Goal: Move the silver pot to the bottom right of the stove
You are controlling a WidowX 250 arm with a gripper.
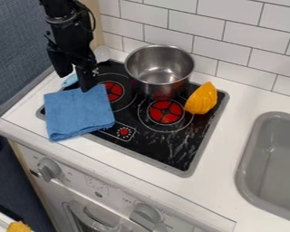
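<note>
while the gripper (74, 82) hangs at the upper left of the frame, its fingers parted with a gap between them, we see the silver pot (150, 84) upright at upper centre, on the far part of the stove (175, 152). we find a blue cloth (79, 111) at centre left and a yellow object (202, 99) right of the pot.
</note>
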